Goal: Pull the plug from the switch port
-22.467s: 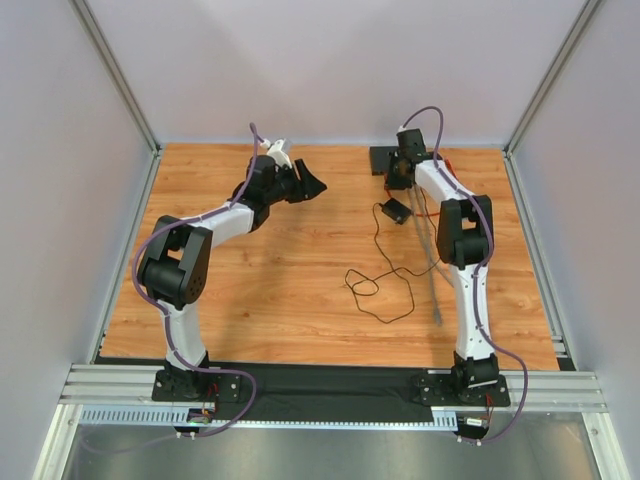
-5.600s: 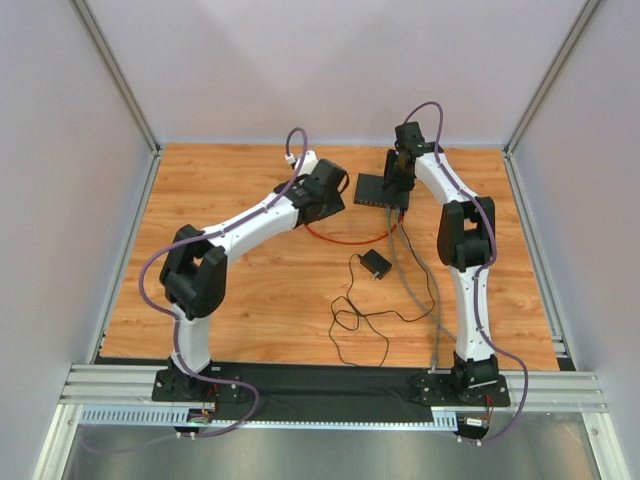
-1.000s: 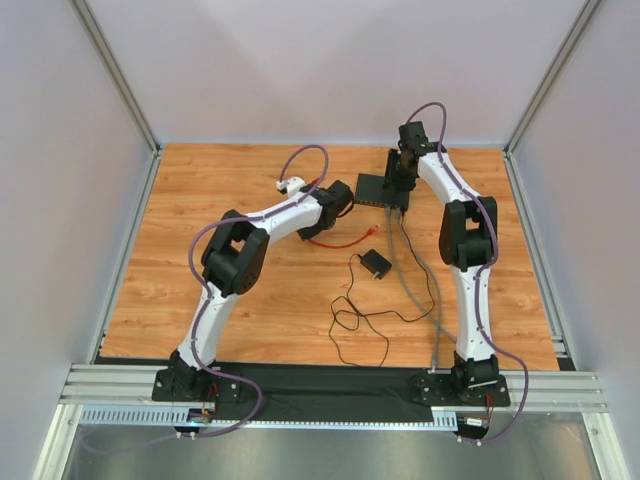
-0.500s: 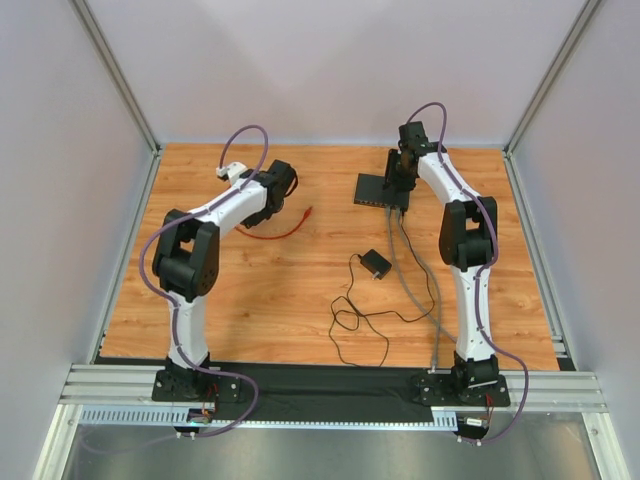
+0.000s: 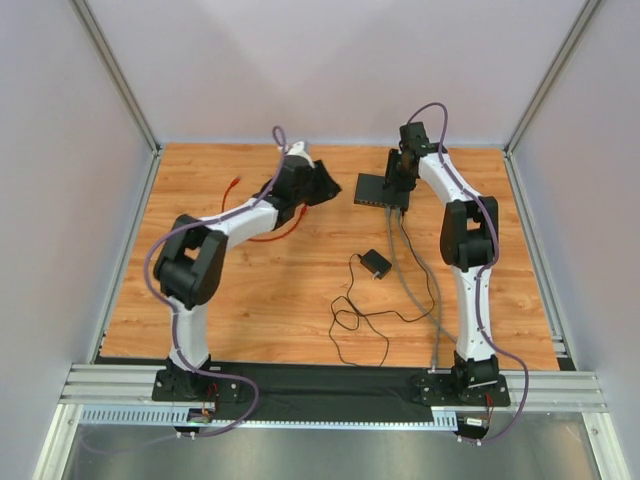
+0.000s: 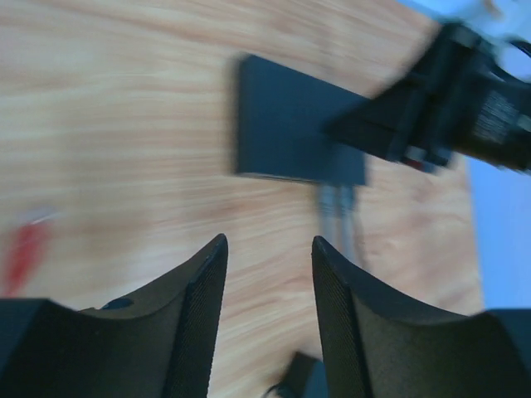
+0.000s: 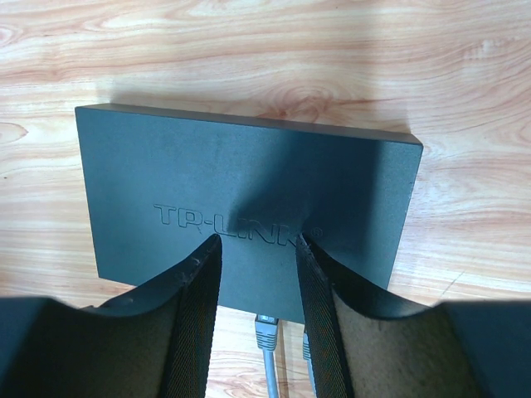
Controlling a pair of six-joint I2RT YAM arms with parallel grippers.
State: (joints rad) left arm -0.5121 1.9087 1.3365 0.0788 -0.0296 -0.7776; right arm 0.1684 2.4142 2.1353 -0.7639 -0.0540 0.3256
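Over at the far side of the desk [image 5: 300, 300], right of centre: the black switch [image 5: 372, 190] lies flat, one long edge facing the arms, and its raised brand lettering reads clearly on the top face [image 7: 249, 174].
Right jaws: parted and right down over the switch's top face, both fingertips at the lower edge of the lettering. Nothing sits between them, and I cannot tell whether they press on the box.
Switch port: it's on the near edge of the switch, where a row of sockets shows. Two grey plugs [image 7: 265, 332] sit in that edge side by side.
Grey cables [image 5: 415, 290]: they run from those plugs down toward the near edge of the desk.
Red plug [image 5: 235, 182]: out of the switch! It lies on bare wood at the far left, well apart from the box.
Red cable [image 5: 280, 234]: it curves away from that plug, passes under the left arm [image 5: 240, 215] and shows again on the arm's near side.
Left jaws: released, about half open and empty. They hang above the desk pointing at the switch's left end, clearly short of it, and the wrist picture is blurred.
Adapter [image 5: 376, 264]: a small black square near mid-desk, its thin cord [image 5: 350, 320] looping toward the arms.
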